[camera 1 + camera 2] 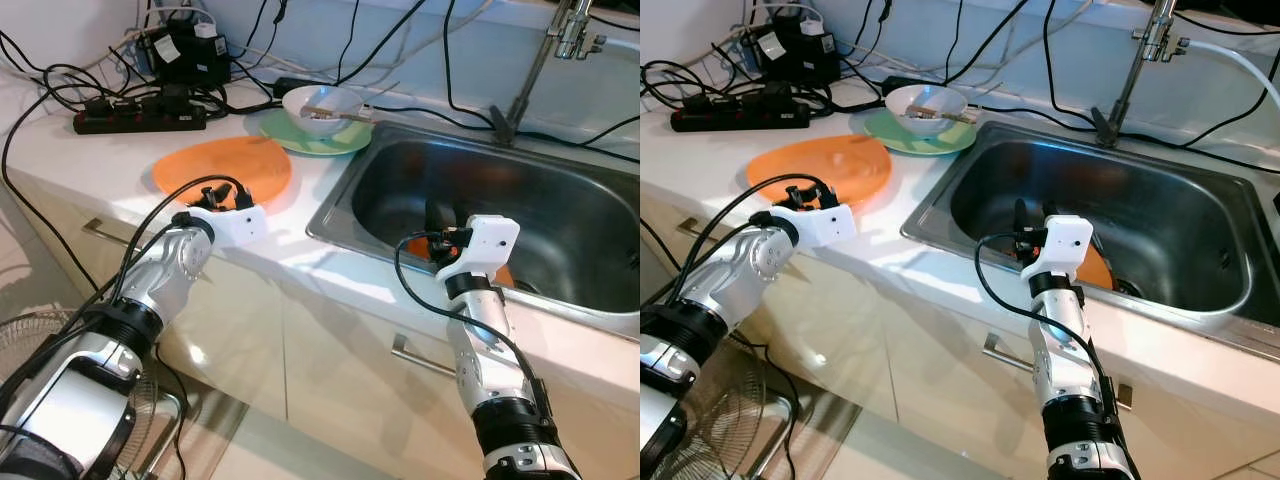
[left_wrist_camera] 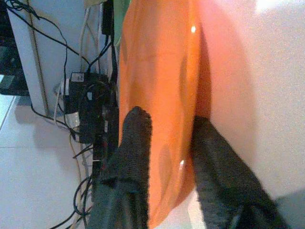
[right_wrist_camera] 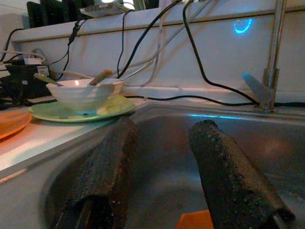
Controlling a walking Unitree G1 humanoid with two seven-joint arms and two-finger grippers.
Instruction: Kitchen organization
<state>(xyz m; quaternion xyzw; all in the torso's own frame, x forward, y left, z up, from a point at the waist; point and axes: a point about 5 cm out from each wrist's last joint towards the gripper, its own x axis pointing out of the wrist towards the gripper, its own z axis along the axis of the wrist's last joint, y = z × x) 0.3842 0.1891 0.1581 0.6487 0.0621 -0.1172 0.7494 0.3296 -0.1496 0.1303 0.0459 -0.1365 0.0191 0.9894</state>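
The steel sink serves as reference. The right gripper is above the basin near its front wall, fingers parted with a clear gap between them and nothing held. An orange item lies on the basin floor just behind that gripper; its kind cannot be determined.

On the white counter beside the sink's left rim lies an orange plate. The left gripper is at that plate's near edge, fingers open and set either side of the rim; whether they touch it cannot be told.

Behind the orange plate, against the sink's rear left corner, a green plate carries a white bowl holding utensils. Farther left of the sink sit a black power strip and tangled cables. The faucet stands behind the sink.
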